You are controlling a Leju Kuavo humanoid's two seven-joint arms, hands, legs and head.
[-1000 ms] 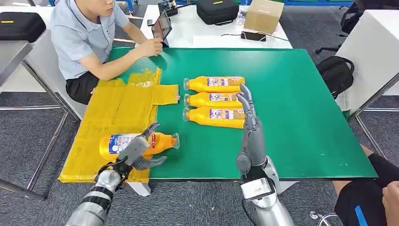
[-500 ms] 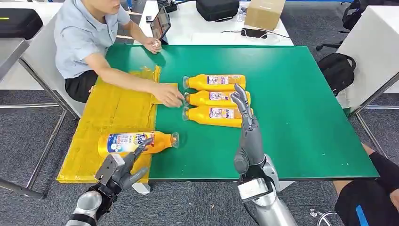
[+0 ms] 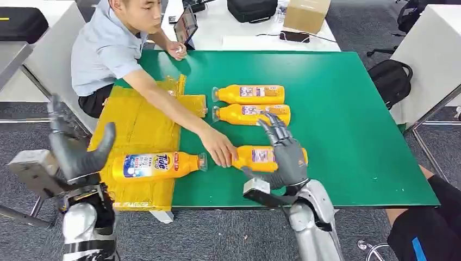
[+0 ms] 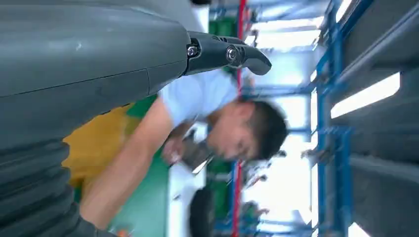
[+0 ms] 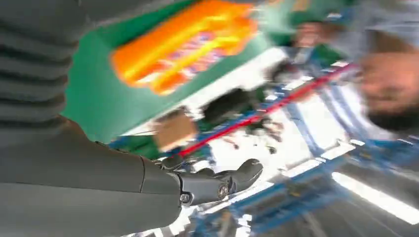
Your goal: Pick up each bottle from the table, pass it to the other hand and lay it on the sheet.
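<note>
— Resting where, the bottles?
— One bottle [image 3: 157, 165] lies on the yellow sheet [image 3: 136, 130]; a person's hand [image 3: 219, 148] holds another bottle [image 3: 255, 156] beneath the right hand [image 3: 284, 154], fingers spread. The left hand [image 3: 73, 147] is raised, empty, fingers apart.

Grey carpet floor [image 3: 217, 234], green-topped surface [image 3: 353, 109] on metal legs, white desk [image 3: 239, 38] behind with black case [image 3: 251, 10] and cardboard box [image 3: 306, 13], black backpack [image 3: 390, 81] on floor at right, seated person [image 3: 108, 49] at left.
</note>
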